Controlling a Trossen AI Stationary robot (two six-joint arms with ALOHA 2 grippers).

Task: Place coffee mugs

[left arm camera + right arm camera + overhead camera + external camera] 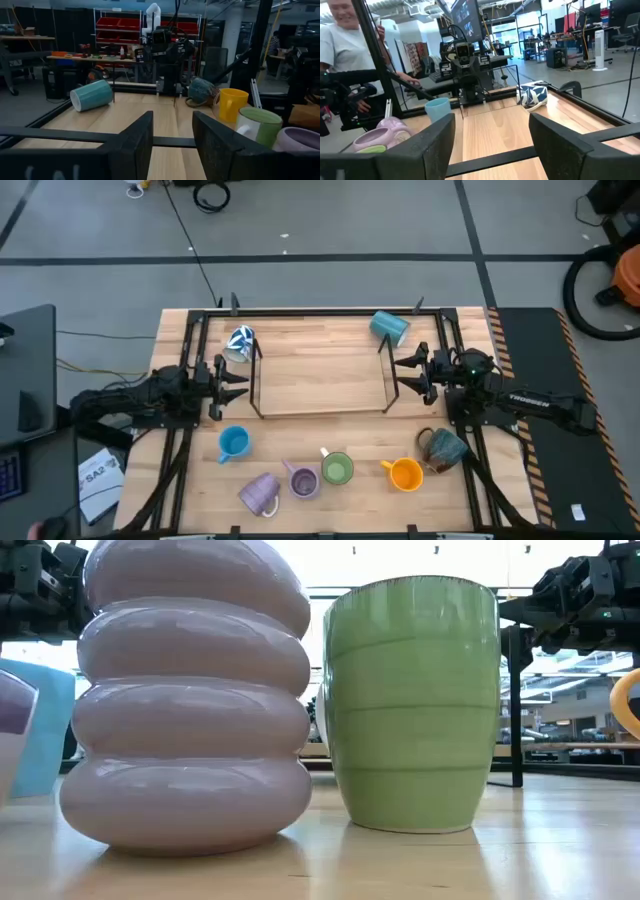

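Eight coffee mugs are on the wooden table. A white mug with a blue pattern [240,342] and a pale teal mug [390,327] lie on their sides at the far corners. Along the near edge stand a bright blue mug [233,443], a lilac mug [261,493] [303,481], a green mug [337,469] and an orange mug; another lilac mug and a dark glazed mug [443,448] lie on their sides. My left gripper [240,377] and my right gripper [400,370] hover level at the table's two sides. They face each other, both open, with nothing between the fingers.
A black rectangular wire frame [320,412] stands mid-table between the grippers, and its bar crosses in front of each wrist view. Bare wood lies inside the frame. A person [345,35] stands beyond the table's left side. A vacuum cleaner [610,275] is on the floor at the far right.
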